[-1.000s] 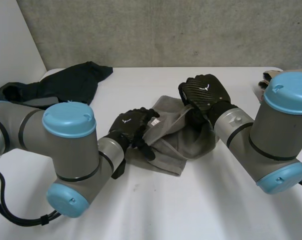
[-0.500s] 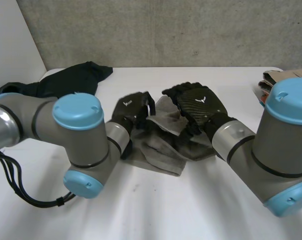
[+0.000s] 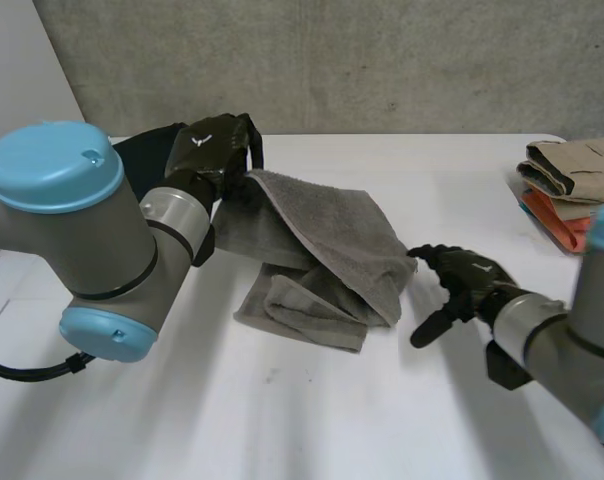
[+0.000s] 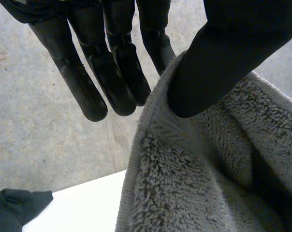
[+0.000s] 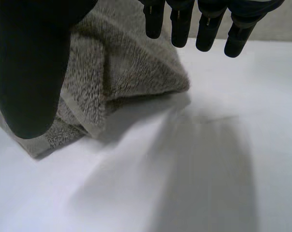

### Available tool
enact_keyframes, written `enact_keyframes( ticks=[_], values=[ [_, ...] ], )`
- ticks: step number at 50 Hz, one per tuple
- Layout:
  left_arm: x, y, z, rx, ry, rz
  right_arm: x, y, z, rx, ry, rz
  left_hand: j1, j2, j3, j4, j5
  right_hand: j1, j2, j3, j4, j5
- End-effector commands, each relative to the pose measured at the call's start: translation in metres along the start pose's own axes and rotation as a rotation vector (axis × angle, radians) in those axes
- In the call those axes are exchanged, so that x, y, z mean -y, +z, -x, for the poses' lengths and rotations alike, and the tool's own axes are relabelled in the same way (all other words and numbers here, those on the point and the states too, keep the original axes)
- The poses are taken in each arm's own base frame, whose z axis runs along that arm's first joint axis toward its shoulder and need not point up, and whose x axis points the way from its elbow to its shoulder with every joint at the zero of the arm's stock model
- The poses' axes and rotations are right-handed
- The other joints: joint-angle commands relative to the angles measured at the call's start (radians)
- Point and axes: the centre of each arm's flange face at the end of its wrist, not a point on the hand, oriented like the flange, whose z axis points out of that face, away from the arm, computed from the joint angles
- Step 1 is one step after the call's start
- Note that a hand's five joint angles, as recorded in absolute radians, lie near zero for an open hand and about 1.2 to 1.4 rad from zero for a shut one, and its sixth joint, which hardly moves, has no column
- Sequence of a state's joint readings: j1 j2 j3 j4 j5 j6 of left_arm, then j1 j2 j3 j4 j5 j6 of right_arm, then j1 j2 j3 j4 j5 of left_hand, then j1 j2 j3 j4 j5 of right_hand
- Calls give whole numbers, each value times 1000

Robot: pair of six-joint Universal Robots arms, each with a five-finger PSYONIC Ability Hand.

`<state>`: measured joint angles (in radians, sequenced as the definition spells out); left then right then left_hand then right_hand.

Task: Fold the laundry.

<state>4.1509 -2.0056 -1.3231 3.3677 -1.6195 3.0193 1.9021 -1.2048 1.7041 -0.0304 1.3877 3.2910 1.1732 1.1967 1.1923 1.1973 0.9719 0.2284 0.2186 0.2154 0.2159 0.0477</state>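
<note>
Head view: left hand point(image 3: 214, 152) pinches grey towel point(image 3: 327, 235) edge over white table point(image 3: 312, 420) (concrete wall point(image 3: 382, 60) behind); right hand point(image 3: 460, 285) loosely spread.

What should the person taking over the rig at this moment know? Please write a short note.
Left hand: pinches one edge of the grey towel between thumb and fingers, lifted off the white table.
Right hand: open, holding nothing, beside the towel's lower end.
Towel's lower part lies bunched on the table. A dark garment lies behind the left arm; a stack of folded clothes is at the far right.
Done: no neat fold yet. Left: spread and fold the towel, then probably the dark garment.
</note>
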Motion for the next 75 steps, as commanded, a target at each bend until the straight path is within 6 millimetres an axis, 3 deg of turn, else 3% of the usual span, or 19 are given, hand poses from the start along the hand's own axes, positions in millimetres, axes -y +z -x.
enact_keyframes(
  ticks=[1, 3, 6, 11, 17, 20, 24, 29, 32, 41, 45, 48, 50, 54, 59, 61, 65, 70, 75],
  values=[
    [12, -6, -2, -4, -3, -24, -14, 38, 34, 112, 61, -36, 223, 200, 204, 199, 250, 82, 92, 95, 95, 88],
    [15, -8, -2, -3, 1, -30, -18, 50, 41, 123, 76, -38, 223, 200, 204, 199, 250, 330, 340, 343, 343, 336],
    [26, -12, -3, -3, 3, -55, -12, 59, 38, 82, 85, -72, 223, 200, 204, 199, 250, 1164, 1174, 1177, 1176, 1170],
    [52, -22, -2, -1, 6, -115, 24, 52, 34, 14, 23, -204, 223, 200, 204, 199, 250, 1168, 1178, 1181, 1180, 1174],
    [96, -35, 15, 50, 78, -227, 139, -5, 17, -94, -398, -517, 223, 200, 204, 199, 250, 1168, 1178, 1181, 1180, 1174],
    [115, -41, 29, 99, 159, -273, 169, -25, 9, -167, -571, -592, 223, 200, 204, 199, 250, 1168, 1178, 1181, 1180, 1174],
    [119, -44, 38, 131, 254, -260, 190, -42, 34, -150, -691, -677, 223, 200, 204, 199, 250, 1168, 1178, 1181, 1180, 1174],
    [100, -46, 36, 102, 328, -146, 174, -48, 55, -46, -720, -577, 223, 200, 204, 199, 250, 1168, 1178, 1181, 1180, 1174],
    [68, -41, 40, 94, 359, -29, 158, -42, 56, -19, -743, -490, 223, 200, 204, 199, 250, 1168, 1178, 1181, 1180, 1174],
    [-9, -22, 55, 83, 405, 196, 102, 0, 38, -14, -902, -215, 223, 200, 204, 199, 250, 1168, 1178, 1181, 1180, 1174],
    [-33, 5, 62, 86, 427, 209, 88, 30, 24, -39, -925, -165, 223, 200, 204, 199, 250, 1168, 1178, 1181, 1180, 1174],
    [-25, 24, 63, 93, 437, 137, 107, 50, 17, -103, -971, -239, 223, 200, 204, 199, 250, 1168, 1178, 1181, 1180, 1174],
    [0, 41, 58, 95, 438, -1, 122, 57, 17, -141, -993, -308, 223, 200, 204, 199, 250, 1168, 1178, 1181, 1180, 1174],
    [55, 59, 44, 103, 441, -306, 188, 52, 27, -271, -996, -639, 223, 200, 204, 199, 250, 1168, 1178, 1181, 1180, 1174],
    [154, 33, 21, 125, 430, -697, 254, 5, 51, -332, -967, -1119, 223, 200, 204, 199, 250, 1168, 1178, 1181, 1180, 1174],
    [168, 19, 16, 121, 428, -720, 255, -3, 56, -287, -975, -1165, 223, 200, 204, 199, 250, 1168, 1178, 1181, 1180, 1174],
    [149, 11, 18, 116, 430, -632, 247, -14, 59, -181, -1008, -1151, 223, 200, 204, 199, 250, 1168, 1178, 1181, 1180, 1174],
    [107, -1, 23, 102, 435, -464, 221, 1, 27, -137, -1011, -914, 223, 200, 204, 199, 250, 1168, 1178, 1181, 1180, 1174],
    [53, -13, 32, 89, 436, -260, 151, 37, 14, 84, -1000, -567, 223, 200, 204, 199, 250, 1168, 1178, 1181, 1180, 1174]
  ],
)
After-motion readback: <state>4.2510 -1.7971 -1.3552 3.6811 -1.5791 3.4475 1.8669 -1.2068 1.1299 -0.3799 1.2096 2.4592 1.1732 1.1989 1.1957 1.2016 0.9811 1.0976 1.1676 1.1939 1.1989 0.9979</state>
